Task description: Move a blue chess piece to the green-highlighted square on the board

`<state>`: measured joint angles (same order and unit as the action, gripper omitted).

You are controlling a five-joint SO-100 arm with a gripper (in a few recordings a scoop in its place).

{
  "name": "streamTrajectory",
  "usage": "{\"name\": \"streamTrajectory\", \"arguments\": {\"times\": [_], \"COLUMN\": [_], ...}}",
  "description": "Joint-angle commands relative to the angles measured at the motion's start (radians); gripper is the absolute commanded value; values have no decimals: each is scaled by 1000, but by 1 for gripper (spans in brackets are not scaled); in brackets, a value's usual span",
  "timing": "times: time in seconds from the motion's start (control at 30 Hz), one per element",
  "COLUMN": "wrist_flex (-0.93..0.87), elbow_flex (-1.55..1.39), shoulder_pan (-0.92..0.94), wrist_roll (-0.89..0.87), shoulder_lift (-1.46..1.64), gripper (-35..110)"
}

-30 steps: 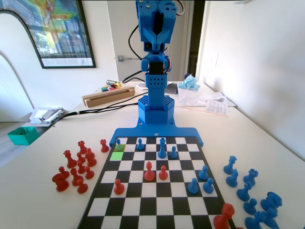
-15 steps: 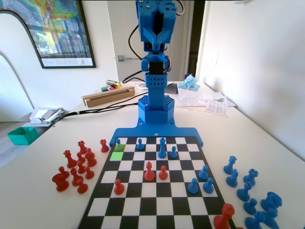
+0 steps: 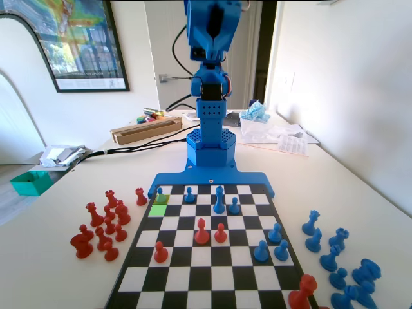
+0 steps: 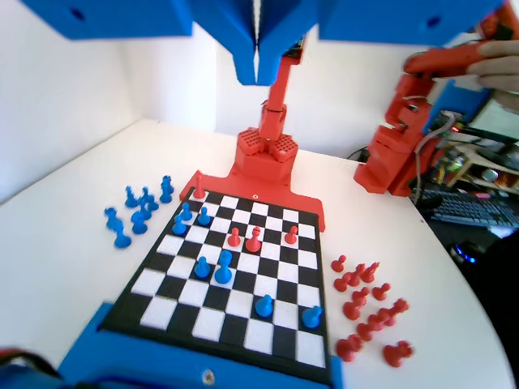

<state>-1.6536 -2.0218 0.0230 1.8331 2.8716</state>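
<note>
The hand (image 4: 256,69) hangs high above the board (image 4: 243,324) in the wrist view, its two jaws pressed together with only a thin seam between them, clenched on nothing. In the fixed view the hand (image 3: 213,29) sits raised at the 12 o'clock end of the picture, atop the blue arm.

The green-highlighted square (image 3: 158,210) lies at about 10 o'clock on the board (image 3: 212,283) in the fixed view, third row from the arm's base, first column on the picture's left. It is unoccupied. The blue chess piece (image 3: 159,194) stands on the dull yellowish square (image 3: 163,199) directly toward 12 o'clock from it, in the second row from the arm. In the wrist view this pawn (image 4: 311,316) stands near 5 o'clock on the board.

Red captured pieces (image 3: 103,228) cluster on the surface (image 3: 58,270) at 9 o'clock of the board; blue captured pieces (image 3: 338,257) at 3 to 4 o'clock.

No legible writing or brand marks can be made out.
</note>
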Motion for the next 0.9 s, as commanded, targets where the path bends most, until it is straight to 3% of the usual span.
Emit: {"name": "streamTrajectory", "arguments": {"times": [0.0, 0.2, 0.47, 0.87], "wrist_flex": [-72, -196, -198, -196], "elbow_flex": [186, 273, 296, 446], "shoulder_pan": [25, 135, 345, 528], "wrist_roll": [138, 402, 658, 773], "shoulder_lift": [-129, -264, -459, -919], "gripper": [1, 1, 1, 1]}}
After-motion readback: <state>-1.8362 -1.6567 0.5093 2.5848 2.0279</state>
